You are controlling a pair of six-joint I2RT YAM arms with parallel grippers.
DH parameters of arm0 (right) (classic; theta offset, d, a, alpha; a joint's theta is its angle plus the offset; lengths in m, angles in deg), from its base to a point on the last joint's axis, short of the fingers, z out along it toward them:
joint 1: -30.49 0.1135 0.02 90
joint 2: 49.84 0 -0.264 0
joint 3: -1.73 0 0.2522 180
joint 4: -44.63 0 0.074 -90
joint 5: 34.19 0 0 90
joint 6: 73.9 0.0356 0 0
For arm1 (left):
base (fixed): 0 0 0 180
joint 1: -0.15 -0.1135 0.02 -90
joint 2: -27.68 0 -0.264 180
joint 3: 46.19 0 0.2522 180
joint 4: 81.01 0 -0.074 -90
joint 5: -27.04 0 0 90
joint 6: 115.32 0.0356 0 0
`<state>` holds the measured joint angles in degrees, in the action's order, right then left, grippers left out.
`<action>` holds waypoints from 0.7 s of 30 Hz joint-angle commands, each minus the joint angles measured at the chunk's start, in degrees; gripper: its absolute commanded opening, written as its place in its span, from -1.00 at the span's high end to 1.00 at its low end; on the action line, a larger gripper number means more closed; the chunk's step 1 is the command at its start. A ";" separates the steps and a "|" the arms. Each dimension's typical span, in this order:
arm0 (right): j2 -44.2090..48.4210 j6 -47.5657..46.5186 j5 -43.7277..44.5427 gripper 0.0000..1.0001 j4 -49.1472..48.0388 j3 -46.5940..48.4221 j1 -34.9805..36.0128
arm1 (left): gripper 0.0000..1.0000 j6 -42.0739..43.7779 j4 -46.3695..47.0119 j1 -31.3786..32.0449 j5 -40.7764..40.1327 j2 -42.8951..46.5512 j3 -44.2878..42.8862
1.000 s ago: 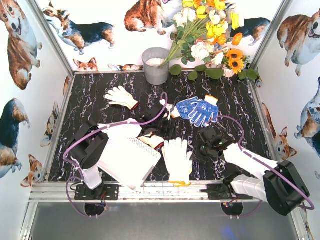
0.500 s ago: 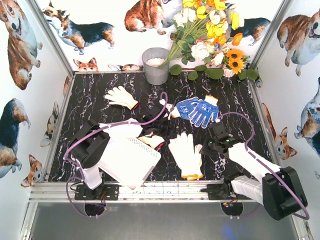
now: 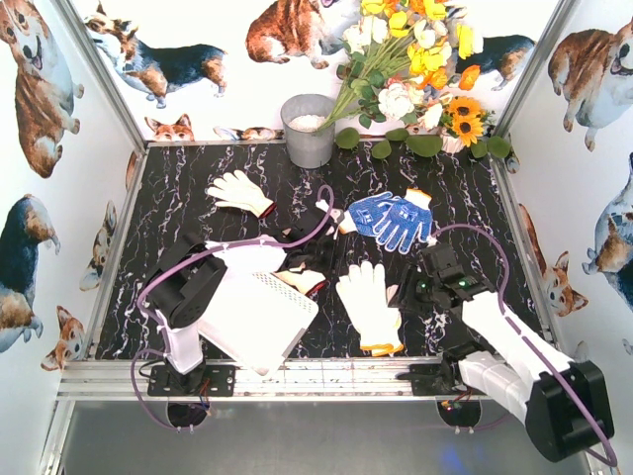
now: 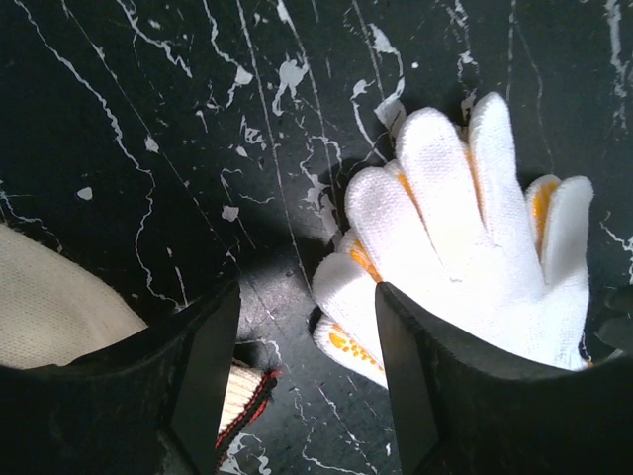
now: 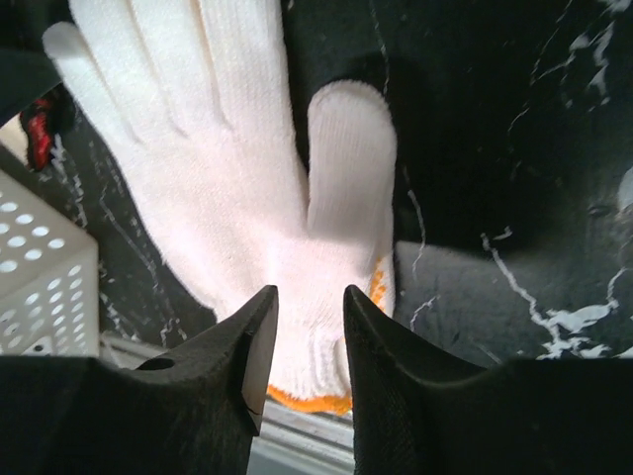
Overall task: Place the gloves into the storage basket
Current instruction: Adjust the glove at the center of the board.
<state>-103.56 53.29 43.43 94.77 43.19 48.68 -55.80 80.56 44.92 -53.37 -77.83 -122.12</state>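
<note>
The right hand [image 5: 309,297] hangs low over the cuff end of the white glove with the orange cuff [image 3: 368,307]. Its jaws are just a narrow slit apart with nothing pinched as far as I can see, and that glove's lying flat on the desk [image 3: 178,198] between the two arms. The left hand [image 4: 307,297] stands moderately wide over bare desk, with a cream red-cuffed glove [image 4: 59,317] on one side and an orange-dotted white glove [image 4: 465,247] on the other. The storage basket [image 3: 259,322] sits near left by the left arm, and the blue dotted gloves [image 3: 391,220] and another white glove [image 3: 237,190] lie further back on the desk.
</note>
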 commanded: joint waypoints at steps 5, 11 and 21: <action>4.13 3.18 -4.99 0.38 1.84 -1.60 -0.10 | 0.07 -1.23 1.58 -0.03 0.43 -2.37 -1.89; 2.52 2.63 -2.75 0.35 2.94 -1.72 -0.09 | 0.10 -1.40 1.89 0.01 0.43 -3.23 -2.07; 0.91 3.31 -2.00 0.35 1.10 -2.68 0.44 | 0.24 -2.10 2.62 0.02 1.26 -3.49 -1.34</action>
<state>-102.27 55.67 40.52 97.83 40.96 48.79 -57.15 81.41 44.90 -53.07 -80.28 -122.96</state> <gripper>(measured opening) 0.327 0.387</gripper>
